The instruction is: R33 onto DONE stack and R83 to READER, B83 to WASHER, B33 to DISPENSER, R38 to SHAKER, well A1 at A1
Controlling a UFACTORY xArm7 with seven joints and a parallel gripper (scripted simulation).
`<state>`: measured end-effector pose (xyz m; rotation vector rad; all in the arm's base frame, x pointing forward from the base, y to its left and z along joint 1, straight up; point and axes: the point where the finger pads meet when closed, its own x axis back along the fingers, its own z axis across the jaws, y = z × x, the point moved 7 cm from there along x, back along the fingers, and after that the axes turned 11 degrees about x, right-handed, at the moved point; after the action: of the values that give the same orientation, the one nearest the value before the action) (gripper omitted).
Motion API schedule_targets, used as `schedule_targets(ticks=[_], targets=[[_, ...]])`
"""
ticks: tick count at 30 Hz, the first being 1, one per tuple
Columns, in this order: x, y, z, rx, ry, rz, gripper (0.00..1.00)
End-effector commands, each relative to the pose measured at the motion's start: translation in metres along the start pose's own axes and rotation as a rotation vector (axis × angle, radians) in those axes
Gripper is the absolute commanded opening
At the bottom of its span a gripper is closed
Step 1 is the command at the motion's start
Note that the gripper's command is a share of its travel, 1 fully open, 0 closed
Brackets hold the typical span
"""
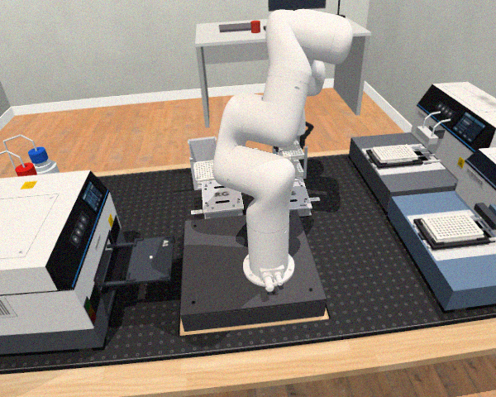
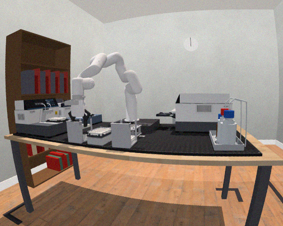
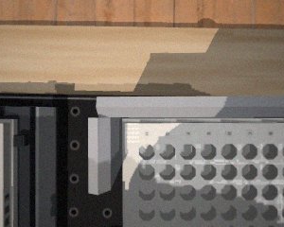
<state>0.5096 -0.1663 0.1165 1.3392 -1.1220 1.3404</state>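
My gripper (image 2: 79, 118) hangs over the open top of the leftmost white stack rack (image 2: 74, 131) at the deck's edge, with its dark fingers at the wall tops. It is shut on a white well plate (image 3: 208, 175), which fills the lower right of the wrist view. The rack's grey walls (image 3: 98, 156) frame this plate. The label on the held plate cannot be read. The reader's dark tray (image 1: 150, 255) stands out empty. In the top view the arm hides the gripper.
A plate (image 2: 99, 131) lies on a low housing between the two racks, and the second rack (image 2: 120, 134) stands to its right. Plates sit on the grey instrument (image 1: 395, 154) and the blue one (image 1: 453, 226). The RG nest (image 1: 220, 198) is by the arm. Bottles (image 2: 225, 130) stand at the far end.
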Motion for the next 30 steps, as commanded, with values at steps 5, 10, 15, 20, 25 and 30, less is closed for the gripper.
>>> schedule_targets(ticks=[5,10,15,20,25,30], targets=[[-0.004,-0.001,0.001,0.0,0.002,0.004,0.0],[-0.006,-0.001,0.001,0.0,0.002,0.004,0.0],[-0.009,-0.001,0.001,0.0,0.002,0.004,0.0],[-0.012,-0.001,0.001,0.0,0.002,0.004,0.0],[-0.015,-0.001,0.001,0.0,0.002,0.004,0.0],[-0.018,-0.001,0.001,0.0,0.002,0.004,0.0]])
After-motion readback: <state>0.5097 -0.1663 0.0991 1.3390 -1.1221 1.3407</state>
